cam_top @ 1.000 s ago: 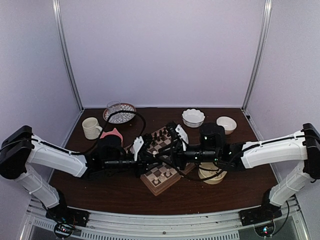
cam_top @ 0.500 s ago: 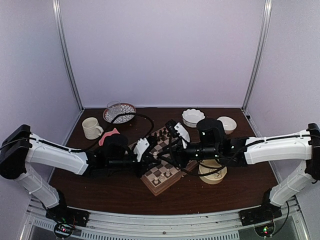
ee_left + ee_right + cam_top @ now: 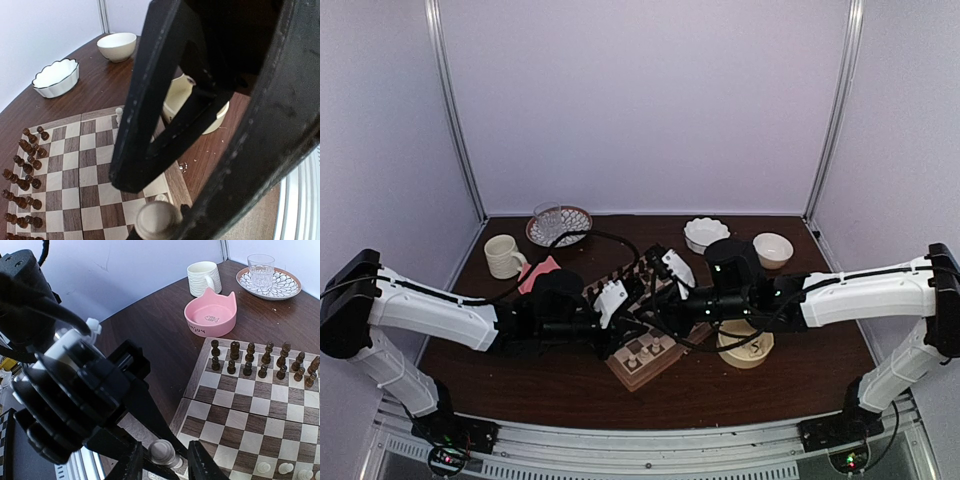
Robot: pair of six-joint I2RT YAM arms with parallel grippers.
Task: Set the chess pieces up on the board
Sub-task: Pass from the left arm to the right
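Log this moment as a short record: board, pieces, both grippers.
board: square wooden chessboard with light and dark checkered squares
dark pieces: small dark brown chess figures, two rows along one edge
left gripper: shut on a cream-white chess piece
right gripper: fingers flank that same piece; grip unclear
nearby: pink cat-eared bowl, cream mug

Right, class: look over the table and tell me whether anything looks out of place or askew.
The chessboard sits turned at an angle to the table's front edge. In the left wrist view a small metal clasp shows on the side of the board.
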